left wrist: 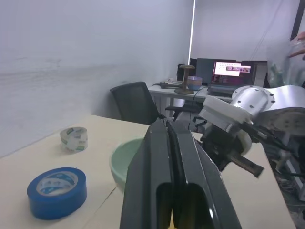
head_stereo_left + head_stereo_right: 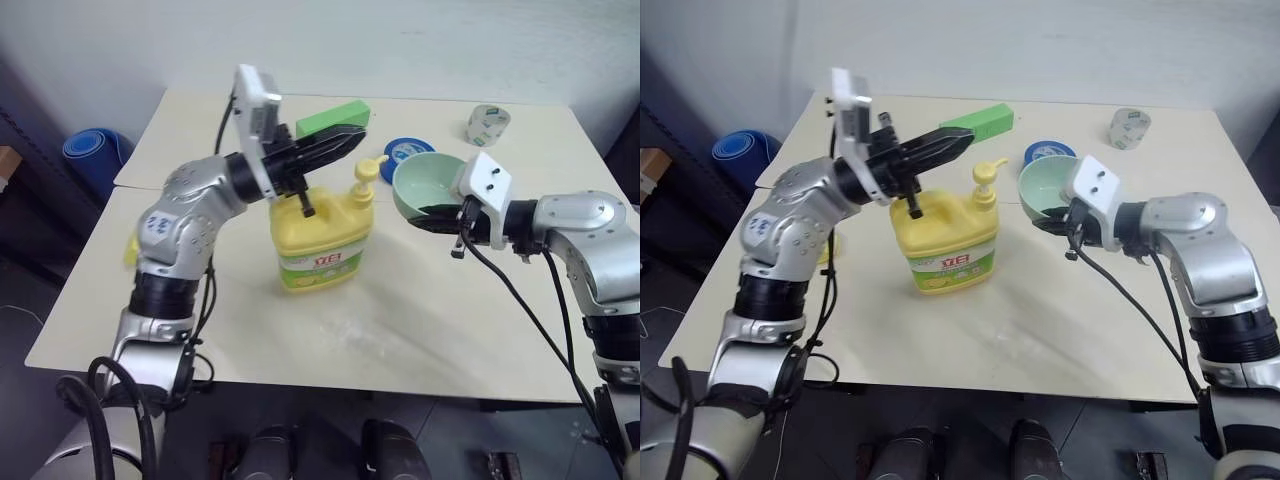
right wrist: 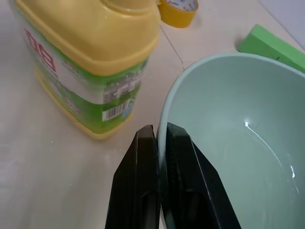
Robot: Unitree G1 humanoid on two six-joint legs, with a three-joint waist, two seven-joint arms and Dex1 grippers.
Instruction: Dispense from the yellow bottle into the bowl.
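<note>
Tape rolls point(image 2: 406, 152) and green block point(image 2: 334, 118) lie behind yellow bottle point(image 2: 320, 240).

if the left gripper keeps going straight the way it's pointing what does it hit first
Probably the bowl, held up at its rim by the right gripper. The shut left gripper points at it above the yellow bottle; depth is uncertain.

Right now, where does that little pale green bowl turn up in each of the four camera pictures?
Left eye view: the bowl, right of centre, raised, its rim pinched by the right end effector.
Right eye view: the bowl, just right of centre.
Left wrist view: the bowl, low centre, behind the black fingers.
Right wrist view: the bowl, large, on the right.
Shared landmark: the yellow bottle.
</note>
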